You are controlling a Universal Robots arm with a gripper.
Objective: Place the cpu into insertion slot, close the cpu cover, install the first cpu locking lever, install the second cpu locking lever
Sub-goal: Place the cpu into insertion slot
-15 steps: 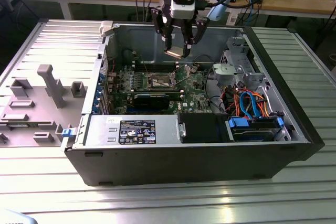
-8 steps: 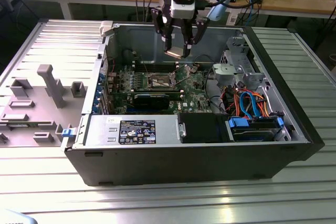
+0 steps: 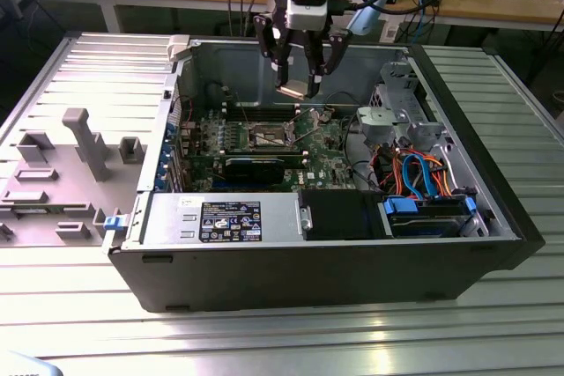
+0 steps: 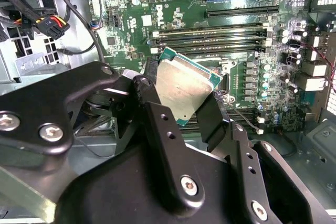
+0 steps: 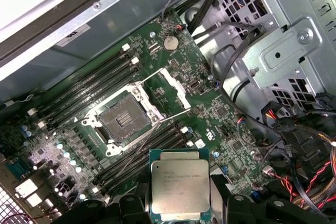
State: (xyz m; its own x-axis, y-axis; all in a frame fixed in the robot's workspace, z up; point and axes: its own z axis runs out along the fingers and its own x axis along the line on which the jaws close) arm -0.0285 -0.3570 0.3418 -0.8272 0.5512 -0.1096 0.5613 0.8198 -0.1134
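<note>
The gripper (image 3: 297,77) hangs over the open computer case (image 3: 352,261), which lies on its side on a ribbed metal table (image 3: 264,341). The pincer is pinching the cpu (image 3: 295,88) by two opposite edges. In the second wrist view, one black finger (image 4: 157,124) bears on each side of the chip (image 4: 184,85), and the gripper (image 4: 181,95) carries it tilted, with the pale metal face exposed. In the first wrist view, the cpu (image 5: 180,184) sits between the fingertips of the gripper (image 5: 181,203), its green border visible around the silvery lid. The cpu is clear of the green circuit board (image 5: 210,108) and touches nothing except the fingers. The insertion slot (image 5: 125,119) is uncovered: its dark centre is exposed inside the silvery rim, and no chip is seated in it. In the exterior view, the insertion slot (image 3: 270,136) lies below the gripper and slightly toward the exterior view's left. The cpu cover (image 5: 173,85) is swung open and stands off the socket on the side toward the round coin cell (image 5: 169,43). Long memory slots (image 5: 89,85) run along two opposite sides of the socket.
</note>
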